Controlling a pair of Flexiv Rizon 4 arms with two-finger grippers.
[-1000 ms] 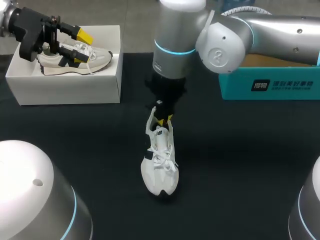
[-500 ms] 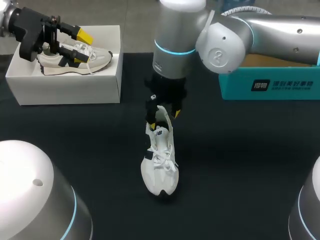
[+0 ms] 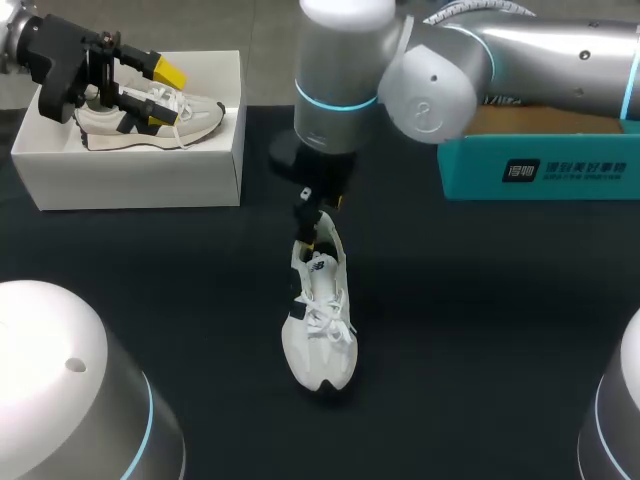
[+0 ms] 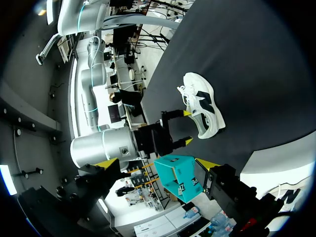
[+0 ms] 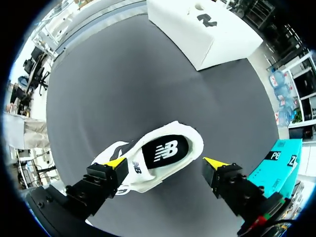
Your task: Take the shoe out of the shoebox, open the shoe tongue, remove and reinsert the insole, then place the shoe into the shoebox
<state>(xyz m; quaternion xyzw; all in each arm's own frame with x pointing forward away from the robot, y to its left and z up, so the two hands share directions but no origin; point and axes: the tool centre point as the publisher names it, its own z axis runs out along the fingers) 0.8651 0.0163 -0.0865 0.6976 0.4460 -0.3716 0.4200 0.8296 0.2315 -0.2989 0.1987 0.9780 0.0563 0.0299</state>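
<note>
White low-top sneaker with white laces is lying on its sole near the middle of the black-covered table, with its toe pointing toward the robot and its heel pointing away. In the right wrist view the shoe's mouth is facing up at the camera, and a black insole with a white mark is sitting inside it.

The right gripper is hanging straight down from the right arm, just over the heel end of the sneaker. Its yellow-tipped fingers are standing released and wide apart, one on each side of the shoe's opening. Whether either tip is brushing the collar cannot be told.

The open white cardboard shoebox is sitting at the far left of the table, well apart from the sneaker. A second pale sneaker with dark patches is sitting upright in the box. The left gripper is hovering over that box, above the second shoe, and its fingers are spread with nothing clamped between them.

A teal cardboard box is standing at the far right of the table.
</note>
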